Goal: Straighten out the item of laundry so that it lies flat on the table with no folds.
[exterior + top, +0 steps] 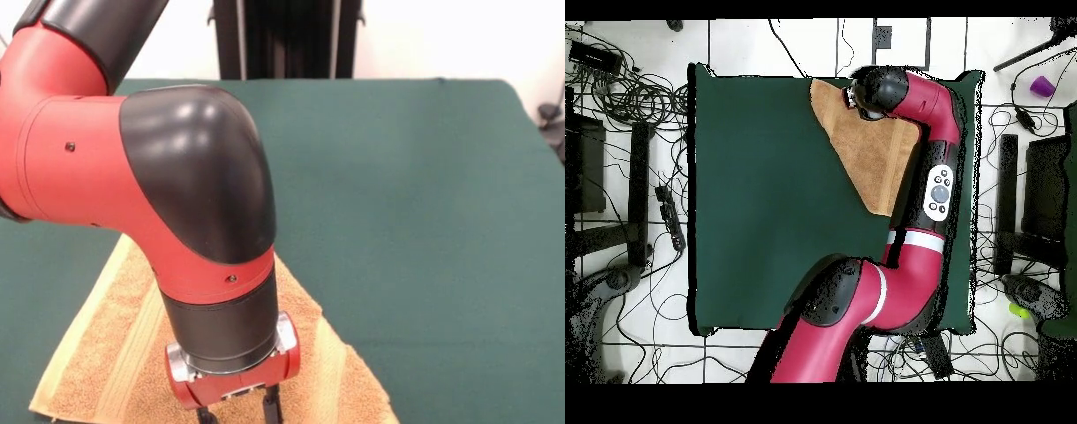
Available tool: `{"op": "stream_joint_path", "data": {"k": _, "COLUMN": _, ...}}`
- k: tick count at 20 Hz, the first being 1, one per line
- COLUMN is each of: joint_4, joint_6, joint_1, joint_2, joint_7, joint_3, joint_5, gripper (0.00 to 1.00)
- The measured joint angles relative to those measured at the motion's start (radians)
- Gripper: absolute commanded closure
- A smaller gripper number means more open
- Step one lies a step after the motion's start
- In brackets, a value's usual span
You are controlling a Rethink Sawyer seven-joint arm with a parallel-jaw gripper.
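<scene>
Front view: gripper [237,412] poised low over the towel [106,353], fingertips cut off by the frame edge; grip state impossible to tell.
Overhead view: towel [865,150] spread near the surface [765,200] edge, directly beneath the wrist, tapering diagonally.

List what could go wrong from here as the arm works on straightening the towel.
1. The orange-yellow terry towel lies close to the edge of the dark green felt table, so a pull toward that edge could drag it off.
2. The red and black arm covers part of the towel from above, so folds beneath it may go unnoticed.
3. The pincer sits right over the cloth; pressing down might bunch it rather than flatten it.
</scene>
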Motion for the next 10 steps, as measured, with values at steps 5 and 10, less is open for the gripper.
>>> {"op": "stream_joint_path", "data": {"k": 5, "joint_4": -0.007, "joint_6": 0.017, "joint_1": 0.000, "joint_2": 0.002, "joint_7": 0.000, "joint_3": 0.000, "joint_5": 0.001, "gripper": 0.00}}
{"op": "stream_joint_path", "data": {"k": 10, "joint_4": -0.007, "joint_6": 0.017, "joint_1": 0.000, "joint_2": 0.002, "joint_7": 0.000, "joint_3": 0.000, "joint_5": 0.004, "gripper": 0.00}}
